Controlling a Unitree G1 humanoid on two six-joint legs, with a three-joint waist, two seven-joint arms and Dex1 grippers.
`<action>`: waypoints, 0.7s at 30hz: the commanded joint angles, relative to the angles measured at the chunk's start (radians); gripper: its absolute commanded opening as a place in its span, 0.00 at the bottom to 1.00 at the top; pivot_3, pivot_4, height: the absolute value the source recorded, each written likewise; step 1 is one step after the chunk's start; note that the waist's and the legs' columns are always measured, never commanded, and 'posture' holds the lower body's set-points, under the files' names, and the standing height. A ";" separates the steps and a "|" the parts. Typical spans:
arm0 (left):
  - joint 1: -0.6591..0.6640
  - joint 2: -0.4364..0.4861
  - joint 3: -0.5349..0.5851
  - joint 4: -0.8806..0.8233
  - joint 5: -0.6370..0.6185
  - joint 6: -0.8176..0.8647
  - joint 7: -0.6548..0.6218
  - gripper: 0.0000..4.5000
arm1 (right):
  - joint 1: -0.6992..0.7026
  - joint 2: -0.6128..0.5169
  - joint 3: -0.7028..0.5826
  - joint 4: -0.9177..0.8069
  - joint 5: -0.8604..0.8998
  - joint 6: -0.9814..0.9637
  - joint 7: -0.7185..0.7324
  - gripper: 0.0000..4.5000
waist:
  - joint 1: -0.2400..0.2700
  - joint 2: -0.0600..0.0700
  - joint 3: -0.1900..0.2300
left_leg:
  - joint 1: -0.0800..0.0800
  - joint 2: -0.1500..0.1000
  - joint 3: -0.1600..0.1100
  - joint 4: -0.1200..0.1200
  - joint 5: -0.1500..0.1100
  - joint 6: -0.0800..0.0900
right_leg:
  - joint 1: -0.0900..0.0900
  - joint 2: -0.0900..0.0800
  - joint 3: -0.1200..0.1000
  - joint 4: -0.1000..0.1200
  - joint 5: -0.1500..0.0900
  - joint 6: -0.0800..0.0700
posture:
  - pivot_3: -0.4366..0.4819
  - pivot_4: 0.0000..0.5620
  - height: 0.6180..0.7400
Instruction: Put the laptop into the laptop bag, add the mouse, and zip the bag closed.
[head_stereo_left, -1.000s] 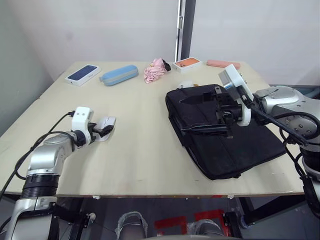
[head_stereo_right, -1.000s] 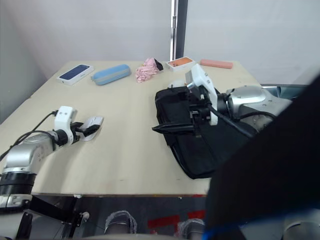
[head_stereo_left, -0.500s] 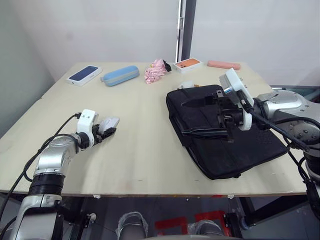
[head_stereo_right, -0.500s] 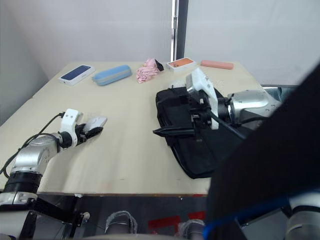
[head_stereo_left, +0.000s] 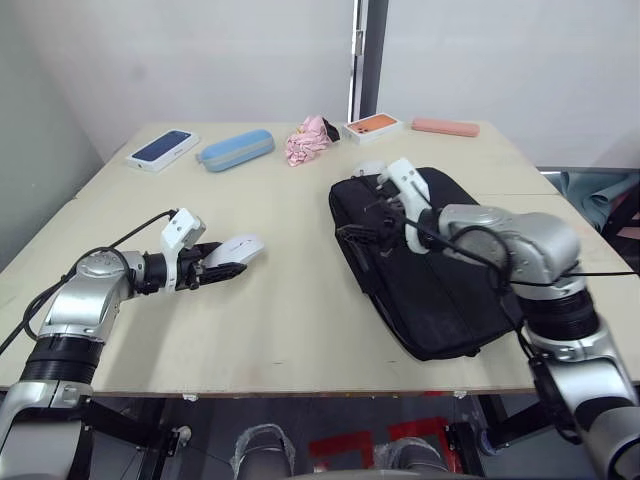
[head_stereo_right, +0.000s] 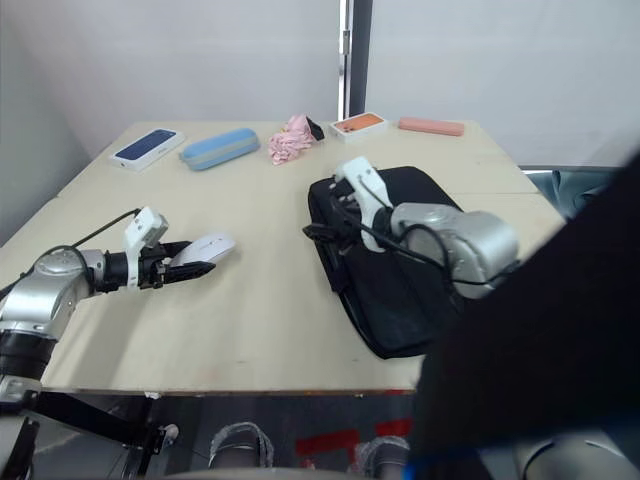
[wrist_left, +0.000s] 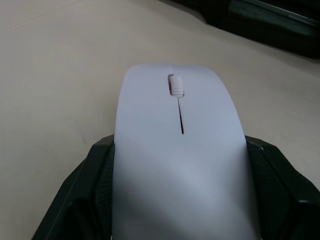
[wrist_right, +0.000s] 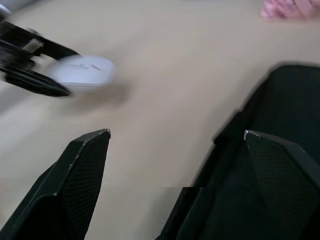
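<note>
1. Left gripper (head_stereo_left: 222, 270) near the bench's left front, clamped on the mouse (head_stereo_left: 240, 247); mouse white, flat, held between both black fingers (wrist_left: 90, 170), pointed toward the bag.
2. Laptop bag (head_stereo_left: 440, 265) lying flat on the right half of the bench (head_stereo_left: 290, 320), black, one corner close to the front edge.
3. Right gripper (head_stereo_left: 372, 222) at the bag's left edge near its handles; fingers (wrist_right: 85, 165) spread wide, nothing between them.
4. Along the far edge, left to right: dark phone box (head_stereo_left: 164, 149), blue oblong case (head_stereo_left: 236, 150), pink crumpled cloth (head_stereo_left: 309, 141), orange phone box (head_stereo_left: 374, 127), pink flat case (head_stereo_left: 445, 127).
</note>
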 joint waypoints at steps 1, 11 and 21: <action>-0.063 0.028 -0.038 -0.011 0.031 -0.055 -0.058 0.64 | -0.008 0.025 0.075 -0.013 -0.116 0.004 -0.089 1.00 | 0.001 0.000 0.000 | 0.000 0.000 0.000 0.000 0.000 0.000 | 0.000 0.000 0.000 -0.001 0.000 0.000 | 0.48 0.27 1.00; -0.139 0.000 -0.065 -0.138 -0.027 -0.008 -0.123 0.64 | -0.010 -0.078 0.386 0.000 -0.444 -0.076 -0.129 1.00 | -0.003 0.000 0.000 | 0.000 0.000 0.000 -0.006 0.002 -0.006 | 0.000 0.001 -0.001 -0.005 -0.001 0.001 | 0.48 0.27 1.00; -0.139 0.001 -0.065 -0.174 -0.025 -0.014 -0.121 0.64 | 0.020 -0.131 0.498 0.017 -0.592 -0.154 -0.037 0.82 | -0.001 0.001 0.000 | 0.001 0.000 0.000 -0.007 0.002 -0.006 | 0.001 0.001 -0.001 -0.005 -0.001 0.001 | 0.48 0.27 1.00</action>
